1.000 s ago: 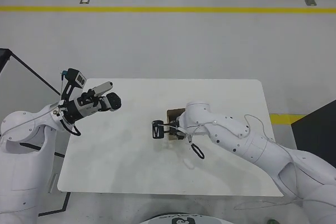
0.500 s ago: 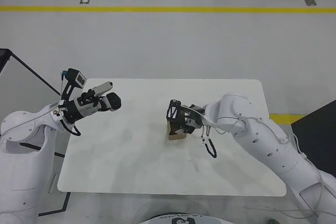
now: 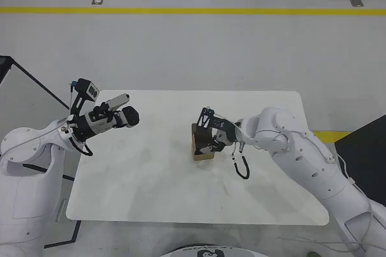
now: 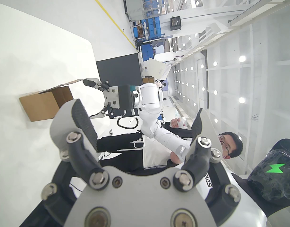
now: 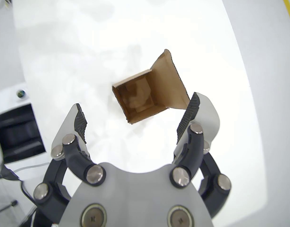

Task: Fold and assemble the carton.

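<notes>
I see a bright, evenly lit scene. Rows of round ceiling lamps (image 4: 242, 58) shine overhead. The white table (image 5: 64, 36) glares almost blank in my right wrist view. The carton (image 5: 138, 98) is shaded inside and casts only a faint, soft shadow. Both wrist views bend straight lines near their edges.

White arms (image 3: 302, 157), black cables (image 3: 238, 168) — screw-studded grey tool (image 5: 135, 103).

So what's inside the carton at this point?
Looking down into the carton, bare cardboard: inner walls and folded bottom flaps, no contents visible. The inner faces of the walls nearest the camera are hidden.
</notes>
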Action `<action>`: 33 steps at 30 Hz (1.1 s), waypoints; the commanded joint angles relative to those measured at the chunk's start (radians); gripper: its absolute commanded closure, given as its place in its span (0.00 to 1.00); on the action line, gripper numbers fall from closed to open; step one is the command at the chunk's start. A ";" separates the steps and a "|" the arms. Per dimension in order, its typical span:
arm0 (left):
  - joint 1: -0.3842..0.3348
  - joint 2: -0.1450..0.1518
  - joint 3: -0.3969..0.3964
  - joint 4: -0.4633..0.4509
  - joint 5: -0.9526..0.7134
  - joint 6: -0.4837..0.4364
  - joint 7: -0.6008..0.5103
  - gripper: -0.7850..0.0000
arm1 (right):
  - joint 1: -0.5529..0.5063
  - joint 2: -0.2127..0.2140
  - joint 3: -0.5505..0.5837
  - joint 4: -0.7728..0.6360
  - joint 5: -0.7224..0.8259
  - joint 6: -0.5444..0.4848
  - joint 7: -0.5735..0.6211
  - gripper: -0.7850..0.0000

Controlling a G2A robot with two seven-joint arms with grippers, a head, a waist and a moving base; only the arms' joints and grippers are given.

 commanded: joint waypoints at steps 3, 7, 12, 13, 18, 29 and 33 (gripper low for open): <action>0.000 0.000 0.000 0.000 0.000 0.000 0.000 0.00 | -0.036 0.016 0.086 0.060 0.276 -0.007 0.019 0.00; 0.000 0.000 0.000 0.000 0.000 0.000 0.000 0.00 | -0.058 0.023 0.119 0.102 0.448 0.046 0.078 0.00; 0.000 0.000 0.000 0.000 0.000 0.000 0.000 0.00 | -0.058 0.023 0.119 0.102 0.448 0.046 0.078 0.00; 0.000 0.000 0.000 0.000 0.000 0.000 0.000 0.00 | -0.058 0.023 0.119 0.102 0.448 0.046 0.078 0.00; 0.002 -0.001 0.002 -0.001 0.000 -0.002 0.011 0.00 | -0.067 0.023 0.120 0.107 0.461 0.052 0.063 0.00; 0.006 0.006 0.079 -0.018 0.093 0.046 0.006 1.00 | -0.115 0.044 0.215 0.228 0.763 0.098 0.169 1.00; 0.006 0.006 0.079 -0.018 0.093 0.046 0.006 1.00 | -0.115 0.044 0.215 0.228 0.763 0.098 0.169 1.00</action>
